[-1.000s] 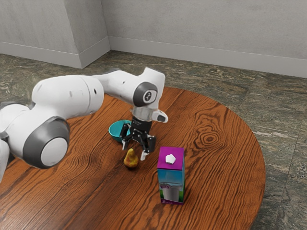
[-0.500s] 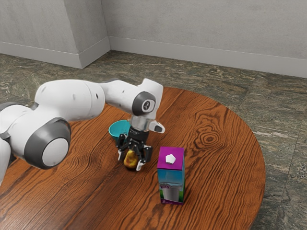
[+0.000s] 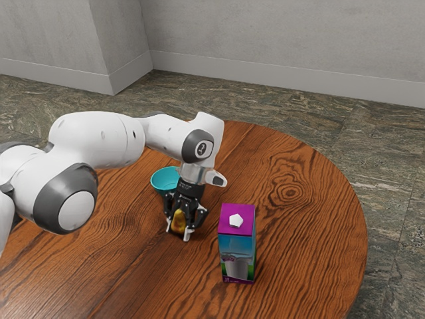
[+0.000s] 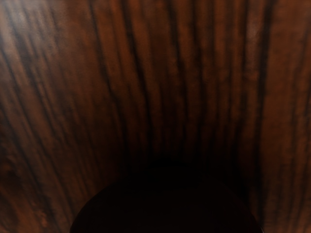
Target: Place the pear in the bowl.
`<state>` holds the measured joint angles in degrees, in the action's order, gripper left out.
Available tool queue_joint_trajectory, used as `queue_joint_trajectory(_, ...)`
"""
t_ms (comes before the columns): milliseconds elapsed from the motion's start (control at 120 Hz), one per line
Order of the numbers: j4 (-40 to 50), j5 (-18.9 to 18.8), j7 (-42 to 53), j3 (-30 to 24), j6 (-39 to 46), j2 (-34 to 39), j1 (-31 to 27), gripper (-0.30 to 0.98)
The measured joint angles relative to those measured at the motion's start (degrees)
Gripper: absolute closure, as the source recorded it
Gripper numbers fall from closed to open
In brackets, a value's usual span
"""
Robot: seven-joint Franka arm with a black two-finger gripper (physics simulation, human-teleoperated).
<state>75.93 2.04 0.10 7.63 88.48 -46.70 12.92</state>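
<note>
Near the teal bowl (image 3: 164,179), the exterior view has the end effector (image 3: 178,233) pinching the pear (image 3: 177,220) — the wrist view, streaked tabletop (image 4: 160,87).

On one round brown wooden tabletop (image 3: 305,252): one yellow-brown tapered pear (image 3: 178,223), one round teal bowl (image 3: 164,179), one tall purple-topped rectangular carton (image 3: 237,244).

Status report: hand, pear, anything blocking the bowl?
Hand shut on pear. Pear outside bowl. Carton toward exterior view's right, seemingly clear of the route.
</note>
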Motion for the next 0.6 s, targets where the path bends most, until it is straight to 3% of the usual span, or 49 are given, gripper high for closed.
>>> queue_joint_trajectory(183,-0.1,-1.5,0.2,-0.1,-0.3,0.4,0.0,0.63)
queue_joint_trajectory(392,-0.4,-2.2,0.0,0.2,-1.5,2.1,0.0,0.73)
queue_joint_trajectory(525,-0.7,-2.8,-0.1,0.4,-2.6,3.6,0.1,0.63)
queue_joint_trajectory(600,-0.7,-3.0,-0.1,0.5,-3.2,4.2,0.2,0.64)
